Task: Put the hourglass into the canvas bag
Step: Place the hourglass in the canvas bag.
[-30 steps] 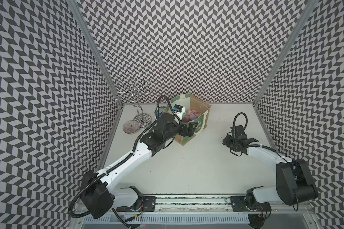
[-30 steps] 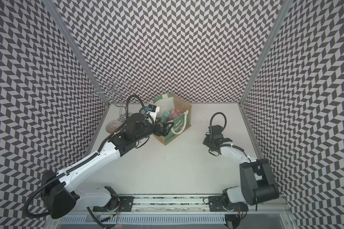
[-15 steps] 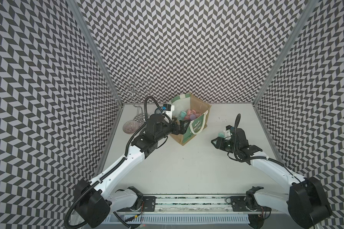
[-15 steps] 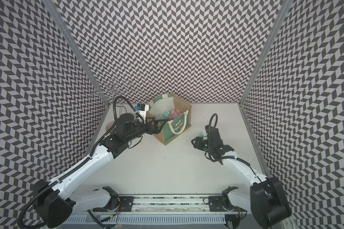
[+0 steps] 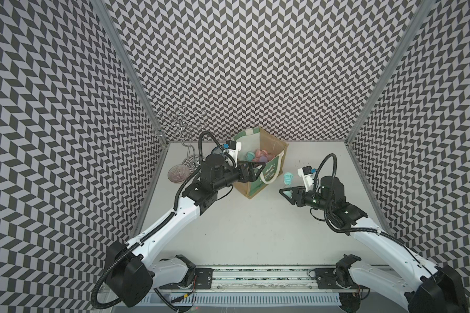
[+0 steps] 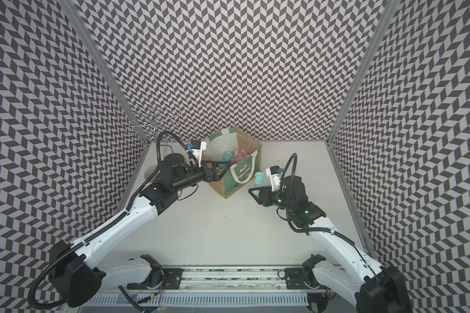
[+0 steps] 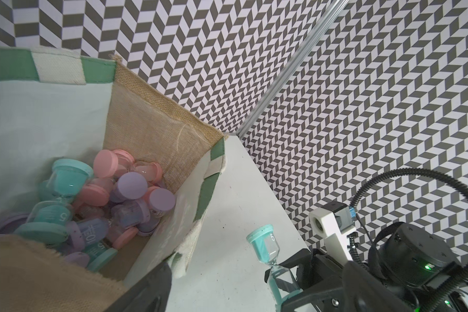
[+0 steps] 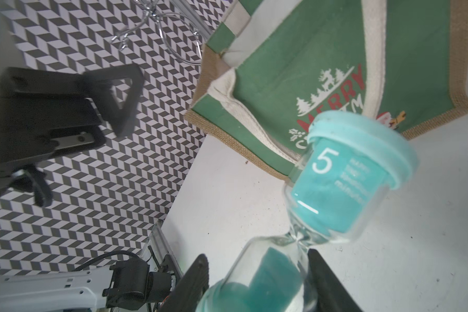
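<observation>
The teal hourglass (image 5: pixel 287 178) (image 6: pixel 259 178) (image 8: pixel 343 183) (image 7: pixel 265 247), marked "5", hangs tilted above the table just right of the canvas bag. My right gripper (image 5: pixel 286 193) (image 6: pixel 255 193) (image 8: pixel 257 270) is shut on its lower bulb. The canvas bag (image 5: pixel 272 170) (image 6: pixel 242 173) (image 8: pixel 308 54) (image 7: pixel 208 175) stands open at the back, holding several pink, purple and teal hourglasses (image 7: pixel 130 186). My left gripper (image 5: pixel 258 172) (image 6: pixel 223 172) is open at the bag's near corner, one finger over the opening and one outside the green panel. In the left wrist view both fingers show.
A wire stand (image 5: pixel 185 130) (image 6: pixel 155 124) rises in the back left corner, with a small glass dish (image 5: pixel 177 173) on the table beside it. Patterned walls close in three sides. Bare table lies in front of the bag and between the arms.
The right arm has lifted the hourglass off the table and carried it left toward the bag. The left arm has stayed at the bag's opening, jaws still open.
</observation>
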